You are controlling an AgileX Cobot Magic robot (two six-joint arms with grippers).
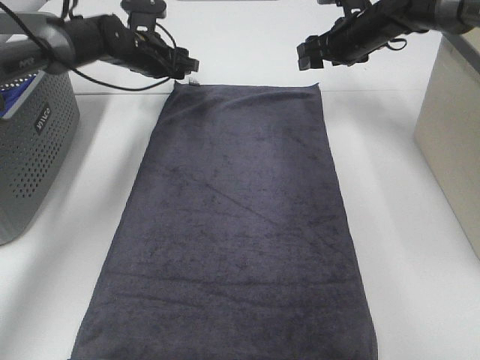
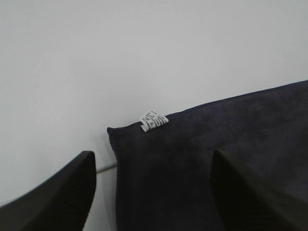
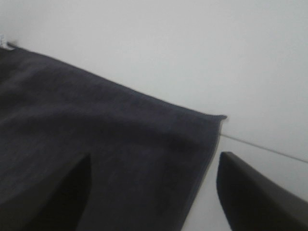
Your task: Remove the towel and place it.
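The dark charcoal towel (image 1: 240, 225) lies spread flat on the white table (image 1: 405, 262), running from about a quarter of the way down to the near edge of the exterior view. Its pale tag (image 1: 194, 81) sits at the far left corner and also shows in the left wrist view (image 2: 154, 120). My left gripper (image 1: 187, 69) hovers just above that corner, open and empty (image 2: 154, 192). My right gripper (image 1: 307, 56) hovers above the far right corner (image 3: 219, 118), open and empty (image 3: 154, 192). Neither gripper holds the towel (image 2: 216, 159) (image 3: 96, 144).
A grey perforated basket (image 1: 30, 150) stands at the left edge with a bit of blue cloth (image 1: 15, 97) inside. A beige box (image 1: 450, 135) stands at the right edge. More of the white table shows behind the towel.
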